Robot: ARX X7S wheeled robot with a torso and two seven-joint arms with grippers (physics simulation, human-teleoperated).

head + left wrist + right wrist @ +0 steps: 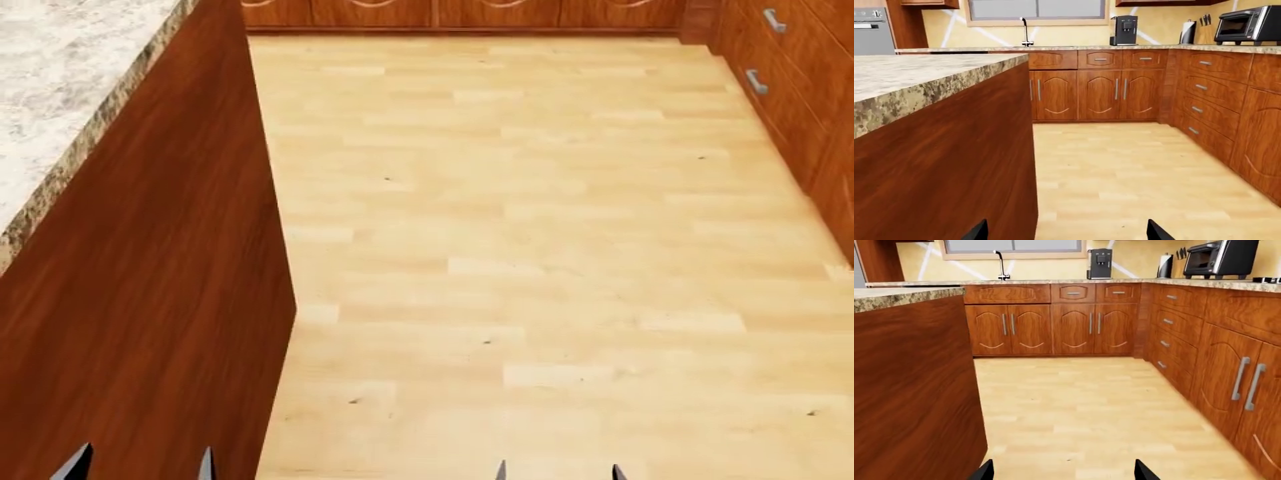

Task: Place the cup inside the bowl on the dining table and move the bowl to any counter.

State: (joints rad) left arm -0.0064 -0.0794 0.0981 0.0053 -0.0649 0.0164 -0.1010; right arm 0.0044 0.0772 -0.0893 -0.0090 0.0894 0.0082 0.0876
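The cup and the bowl are out of view in every frame. The dining table (914, 75) is a wood-sided block with a pale speckled top (60, 70), close on my left; the part of the top that shows is bare. The tan-brown counter (1087, 48) runs along the yellow back wall and turns down the right side (1247, 284). My left gripper (1067, 233) is open and holds nothing, its tips (139, 468) low beside the block's wooden side. My right gripper (1064, 473) is also open and holds nothing, over the floor (559, 472).
Light wood floor (534, 250) stretches ahead between the block and the right-hand drawers (767, 50). On the counter stand a faucet (1025, 31), a black coffee machine (1124, 30), a paper roll (1187, 33), a knife block (1205, 27) and a toaster oven (1247, 24).
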